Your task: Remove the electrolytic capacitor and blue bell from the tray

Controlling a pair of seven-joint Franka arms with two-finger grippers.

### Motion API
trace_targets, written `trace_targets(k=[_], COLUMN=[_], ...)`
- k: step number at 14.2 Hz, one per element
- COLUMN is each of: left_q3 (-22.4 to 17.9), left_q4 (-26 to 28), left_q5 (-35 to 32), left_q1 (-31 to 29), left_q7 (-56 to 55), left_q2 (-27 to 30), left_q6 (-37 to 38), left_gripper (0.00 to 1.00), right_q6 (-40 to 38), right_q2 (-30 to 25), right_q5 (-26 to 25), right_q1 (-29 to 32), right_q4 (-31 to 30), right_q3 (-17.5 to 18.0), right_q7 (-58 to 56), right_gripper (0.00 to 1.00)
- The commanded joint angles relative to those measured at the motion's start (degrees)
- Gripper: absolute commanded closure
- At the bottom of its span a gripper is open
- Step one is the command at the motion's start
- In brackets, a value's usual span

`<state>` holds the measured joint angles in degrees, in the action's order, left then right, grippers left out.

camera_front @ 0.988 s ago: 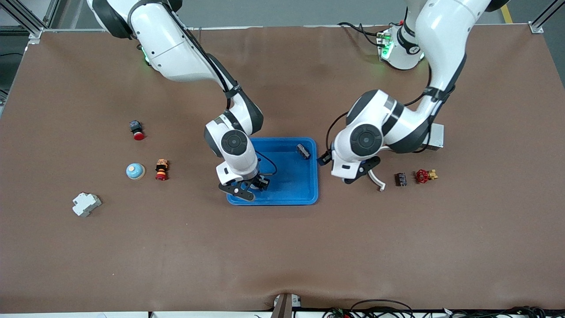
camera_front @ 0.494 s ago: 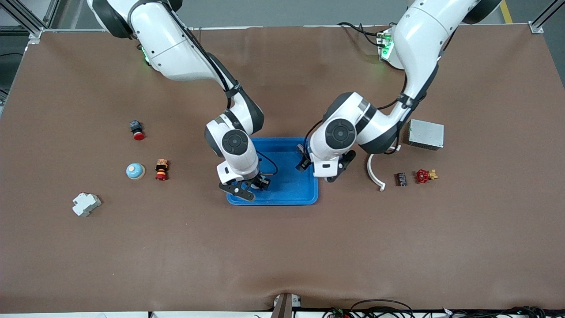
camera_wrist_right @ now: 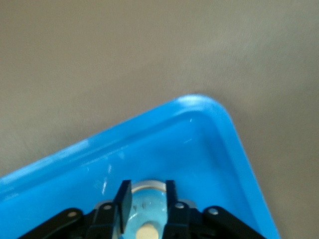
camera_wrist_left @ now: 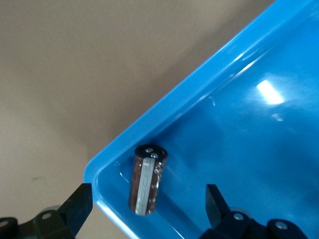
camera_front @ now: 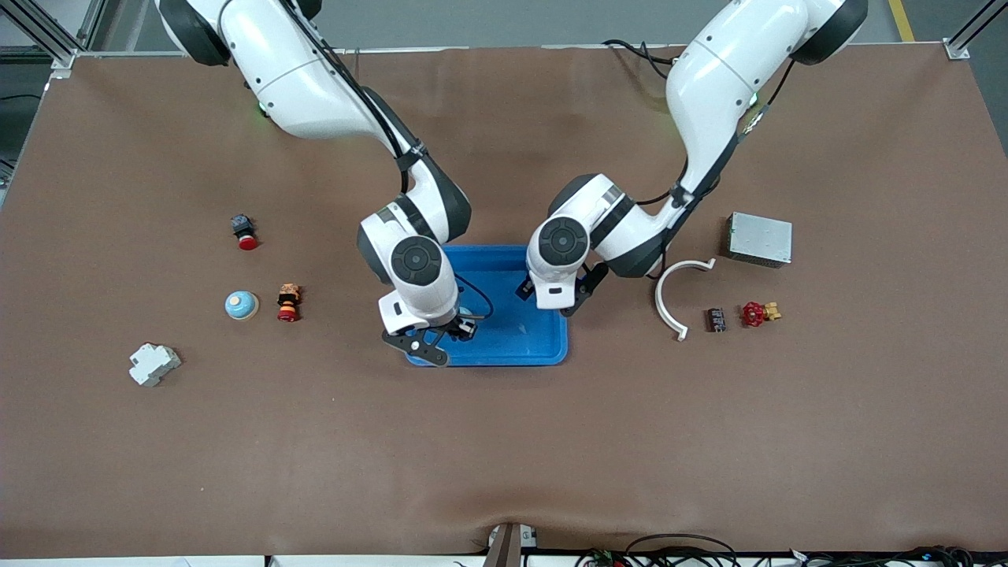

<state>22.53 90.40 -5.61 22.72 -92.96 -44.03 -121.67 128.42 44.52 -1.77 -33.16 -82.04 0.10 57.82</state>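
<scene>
The dark brown cylindrical capacitor (camera_wrist_left: 147, 179) lies on its side in a corner of the blue plastic tray (camera_front: 512, 358), at the centre of the front frame. Its long axis runs aslant to both walls, with its black-capped end toward the rim. The left tool (camera_wrist_left: 147, 200) hangs over it, fingers wide and apart from it.

The right tool (camera_front: 429, 346) is over the tray's lower corner toward the right arm's end. Its fingers (camera_wrist_right: 124, 199) flank the pale blue domed bell (camera_wrist_right: 144, 219), knob up. I cannot tell whether they pinch it.
</scene>
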Motion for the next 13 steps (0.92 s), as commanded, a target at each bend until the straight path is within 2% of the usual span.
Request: trace_targets(k=[1,8,13], left_q3=[-2.4,-2.8,-4.4], left_q4=[-1.2,-1.2,-1.3], left_q5=[-1.3,-1.5,-1.3], left_q1=[2.8,3.5,5.3], left_q7=[-1.7,-2.0,-2.1], left_q2=[-1.4,-2.7,-3.4], left_q6=[-0.1,-0.1,-2.4], left_gripper=[0.00,0.00,0.00], right_q6=[-1.9,-6.2,-5.6], right_q2=[-2.6,-5.0,-6.9], right_q5=[3.8,4.7,4.8], right_q1=[3.6,10.3,20.1], right_q4=[-0.4,-1.4,-5.6], right_q3=[1.1,1.0,1.1], right_q7=[-6.2,-20.3,-39.8], right_gripper=[1.00,1.00,1.00])
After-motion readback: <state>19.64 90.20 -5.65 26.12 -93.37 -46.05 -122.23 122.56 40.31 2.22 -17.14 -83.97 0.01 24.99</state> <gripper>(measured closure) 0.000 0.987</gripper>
